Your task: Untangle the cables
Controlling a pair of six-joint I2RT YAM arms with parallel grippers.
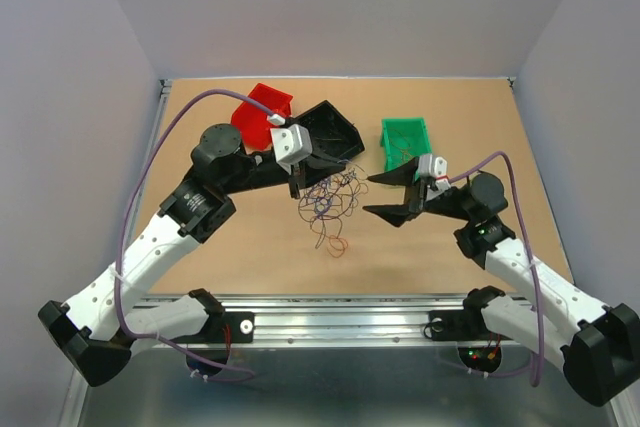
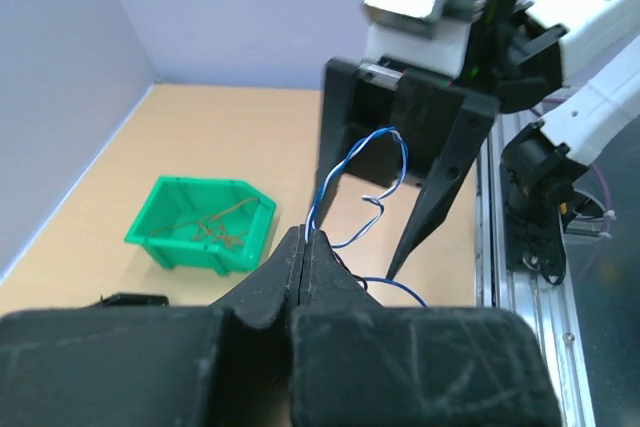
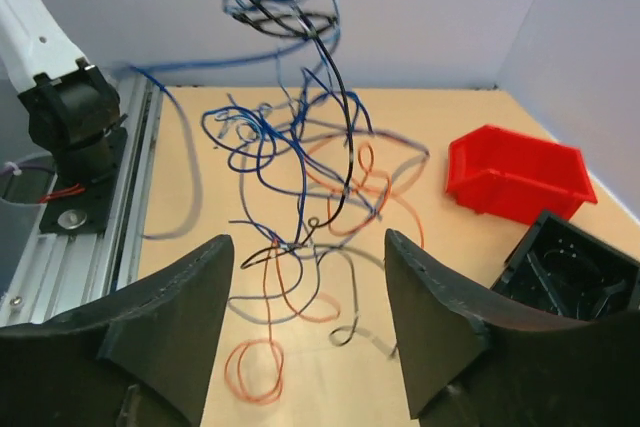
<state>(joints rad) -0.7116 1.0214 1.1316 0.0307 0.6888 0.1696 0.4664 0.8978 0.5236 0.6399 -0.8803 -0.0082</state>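
Fig. 1. My two pincers at the cables [image 1: 330,199], mid-table [image 1: 250,257].
My left pincer [image 2: 303,239] is clamped on the cables, holding their top up; my right pincer [image 1: 368,195] gapes empty, just right of the tangle.

Cables [image 1: 330,199]: loose tangle of thin, curly wires in blue, black, orange and purple.
Pose: upper strands lifted, lower loops trailing on the counter [image 1: 250,257].
Hold: blue-and-white strand [image 2: 372,172] pinched in the closed left hand [image 2: 303,239].
Orange loop [image 3: 255,372]: lies flat on the counter beneath the tangle.
Separate strands [image 2: 215,225]: brownish, coiled in the green bin [image 2: 190,252].
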